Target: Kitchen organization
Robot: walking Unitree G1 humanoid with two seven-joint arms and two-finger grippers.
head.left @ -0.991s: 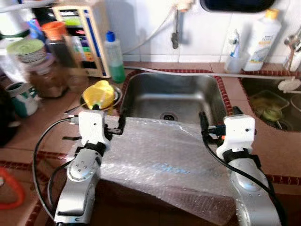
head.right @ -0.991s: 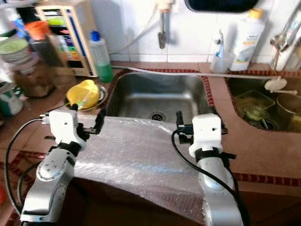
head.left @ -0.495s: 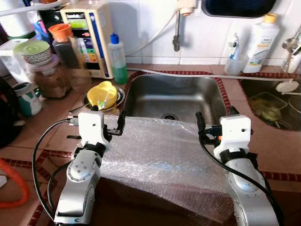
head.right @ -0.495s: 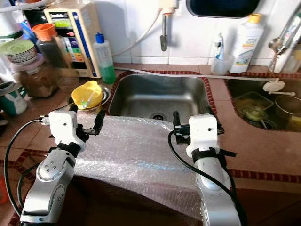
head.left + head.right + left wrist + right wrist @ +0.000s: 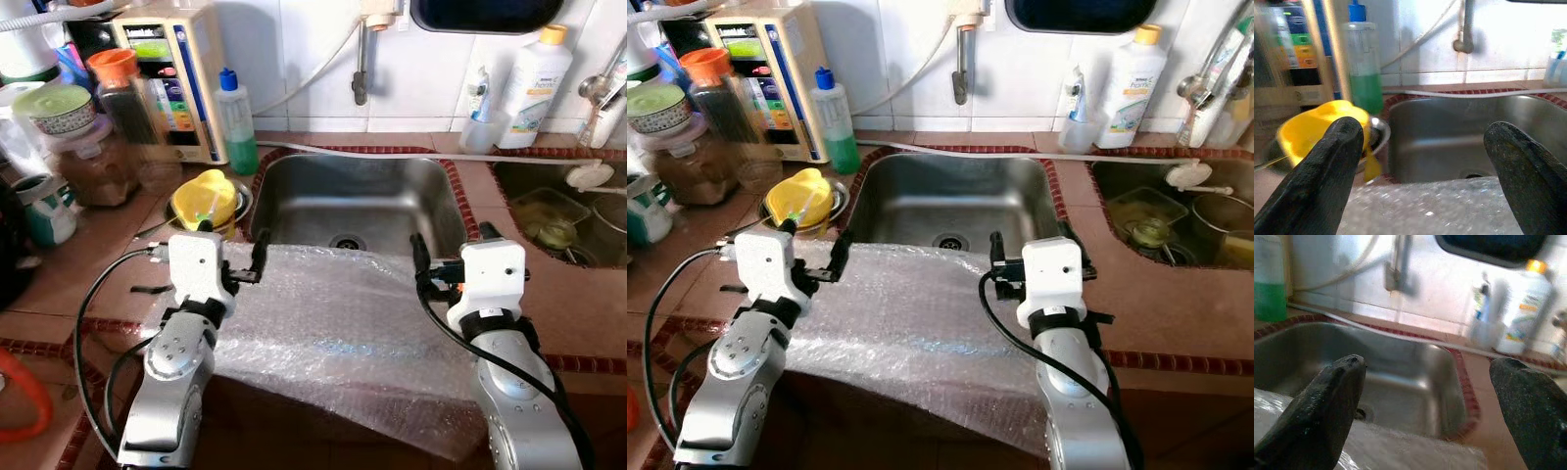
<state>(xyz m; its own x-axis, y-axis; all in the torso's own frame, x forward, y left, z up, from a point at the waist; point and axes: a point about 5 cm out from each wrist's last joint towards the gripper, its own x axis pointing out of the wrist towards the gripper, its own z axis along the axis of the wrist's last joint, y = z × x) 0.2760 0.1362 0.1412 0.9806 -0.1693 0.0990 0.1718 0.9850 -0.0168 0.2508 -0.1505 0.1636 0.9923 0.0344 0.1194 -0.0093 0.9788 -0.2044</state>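
Observation:
A sheet of clear bubble wrap (image 5: pixel 343 323) lies over the front rim of the steel sink (image 5: pixel 362 191) and hangs down the counter's front. My left gripper (image 5: pixel 230 250) is open above the sheet's far left corner, and its fingers (image 5: pixel 1327 166) have nothing between them. My right gripper (image 5: pixel 451 245) is open above the far right corner, also with nothing between its fingers. In both wrist views the bubble wrap (image 5: pixel 1440 210) lies just under the black fingertips (image 5: pixel 1327 401).
A yellow item in a metal bowl (image 5: pixel 206 196) sits left of the sink, beside a green soap bottle (image 5: pixel 238 122). Jars (image 5: pixel 93 157), a mug (image 5: pixel 44 206) and a water purifier (image 5: pixel 171 73) crowd the left counter. A white bottle (image 5: pixel 534 73) and a second sink (image 5: pixel 558 211) are on the right.
The head view has shifted slightly. Both grippers stay open over the bubble wrap in the same places.

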